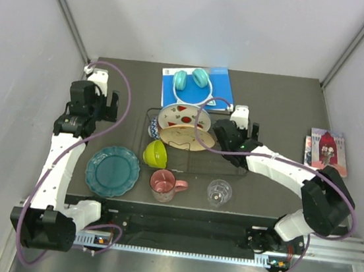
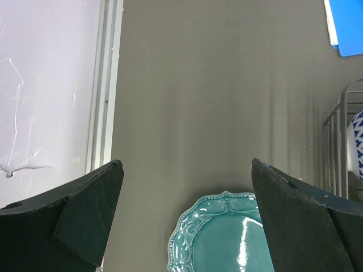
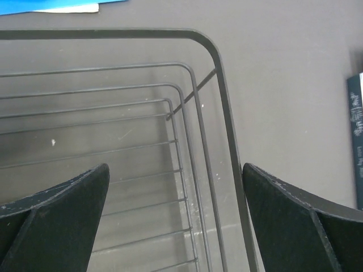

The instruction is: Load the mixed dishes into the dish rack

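Note:
The black wire dish rack (image 1: 231, 170) sits mid-table. In it are the watermelon plate (image 1: 177, 115), the floral plate (image 1: 188, 138) and the small patterned bowl (image 1: 153, 128). The lime-green bowl (image 1: 155, 153) is at the rack's near-left corner. The teal plate (image 1: 112, 170), pink mug (image 1: 163, 185) and clear glass (image 1: 219, 192) stand on the table in front. My left gripper (image 1: 106, 102) is open and empty, above the table left of the rack; its view shows the teal plate (image 2: 227, 241) below. My right gripper (image 1: 242, 120) is open and empty over the rack's far-right corner (image 3: 218, 62).
Teal headphones (image 1: 192, 79) lie on a blue book (image 1: 218, 86) behind the rack. Picture books (image 1: 327, 150) lie at the right table edge. Grey walls close in the left, right and back. The rack's side (image 2: 338, 141) and the patterned bowl (image 2: 357, 141) show in the left wrist view.

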Tool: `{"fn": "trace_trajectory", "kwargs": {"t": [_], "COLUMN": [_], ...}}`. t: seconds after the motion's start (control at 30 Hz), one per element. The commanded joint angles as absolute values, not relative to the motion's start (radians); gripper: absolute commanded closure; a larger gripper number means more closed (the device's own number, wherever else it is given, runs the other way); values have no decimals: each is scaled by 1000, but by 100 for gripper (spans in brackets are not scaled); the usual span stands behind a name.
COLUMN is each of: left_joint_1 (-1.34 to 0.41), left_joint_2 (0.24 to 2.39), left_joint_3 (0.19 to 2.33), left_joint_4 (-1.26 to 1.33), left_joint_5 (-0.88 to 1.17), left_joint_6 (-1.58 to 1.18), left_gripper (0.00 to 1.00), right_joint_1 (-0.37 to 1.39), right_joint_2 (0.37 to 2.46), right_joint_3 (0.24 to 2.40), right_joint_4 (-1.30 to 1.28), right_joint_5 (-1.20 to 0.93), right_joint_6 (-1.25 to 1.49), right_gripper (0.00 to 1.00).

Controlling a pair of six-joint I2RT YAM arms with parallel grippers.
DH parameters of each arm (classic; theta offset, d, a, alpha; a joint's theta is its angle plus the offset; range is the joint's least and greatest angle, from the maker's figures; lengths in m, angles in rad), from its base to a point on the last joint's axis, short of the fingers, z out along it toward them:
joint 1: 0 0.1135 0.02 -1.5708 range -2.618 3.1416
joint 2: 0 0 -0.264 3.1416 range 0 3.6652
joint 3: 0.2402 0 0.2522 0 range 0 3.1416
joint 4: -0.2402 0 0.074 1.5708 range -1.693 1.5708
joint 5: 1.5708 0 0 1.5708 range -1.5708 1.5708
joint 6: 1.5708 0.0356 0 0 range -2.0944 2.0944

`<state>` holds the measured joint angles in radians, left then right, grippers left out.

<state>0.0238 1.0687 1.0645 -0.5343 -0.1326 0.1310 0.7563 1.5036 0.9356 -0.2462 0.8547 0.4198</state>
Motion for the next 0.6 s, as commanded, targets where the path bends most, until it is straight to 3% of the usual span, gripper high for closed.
{"fn": "trace_trajectory", "kwargs": {"t": [0.0, 0.27, 0.43, 0.57], "left_joint_1": [29, 80, 172, 320], "left_joint_2": [1029, 985, 948, 1047], "left_joint_3": [1042, 1008, 881, 865], "left_joint_4": [-486, -590, -670, -742], "left_joint_5": [-150, -75, 167, 366], "left_joint_6": [155, 222, 350, 431], "left_gripper": [1, 1, 1, 1], "right_joint_1": [712, 641, 644, 644], "right_joint_2": [1408, 1258, 1123, 1008], "right_joint_3": [891, 868, 890, 885], "right_joint_4": [-248, -259, -262, -253], "right_joint_5": [821, 838, 796, 764], "right_joint_6": [456, 388, 367, 345], "right_gripper": [0, 0, 0, 0]}}
